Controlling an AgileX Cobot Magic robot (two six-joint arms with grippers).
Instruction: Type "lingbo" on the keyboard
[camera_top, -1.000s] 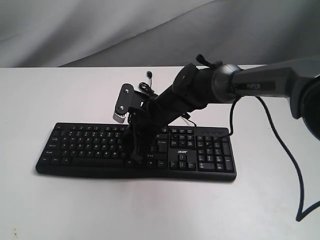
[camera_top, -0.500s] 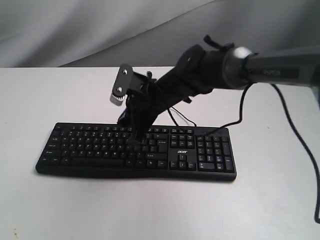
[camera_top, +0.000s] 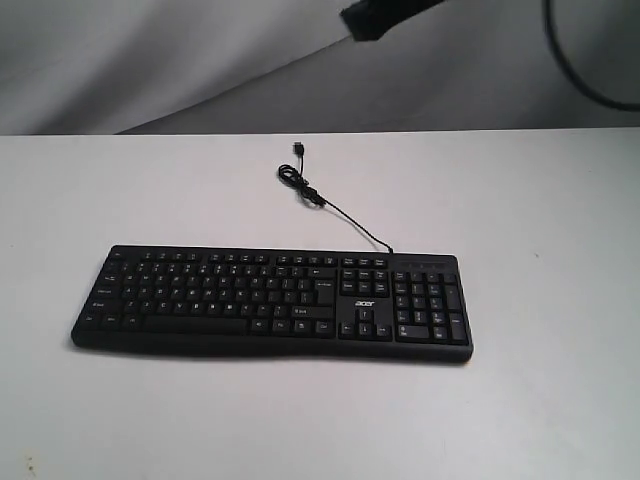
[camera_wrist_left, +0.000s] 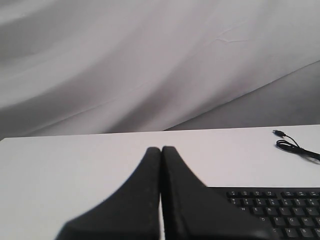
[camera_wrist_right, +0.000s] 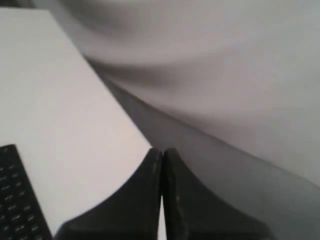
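Observation:
The black keyboard (camera_top: 270, 300) lies flat on the white table, its white acer logo facing the front and its thin cable (camera_top: 330, 205) curling off toward the back. Nothing touches its keys. In the exterior view only a dark piece of the right arm (camera_top: 385, 15) shows at the top edge, high above the table. My right gripper (camera_wrist_right: 161, 151) is shut and empty, raised over the table's edge with a corner of the keyboard (camera_wrist_right: 15, 200) in its view. My left gripper (camera_wrist_left: 161, 149) is shut and empty, held off the keyboard's (camera_wrist_left: 272, 207) end.
The white table (camera_top: 150, 190) is backed by a grey draped cloth (camera_top: 200, 60). A black robot cable (camera_top: 585, 70) hangs at the top right. The USB plug (camera_top: 298, 148) lies near the table's back.
The right arm, which stood with its gripper down on the keyboard's middle keys, has lifted up and away, almost out of the exterior view. The keyboard has not moved.

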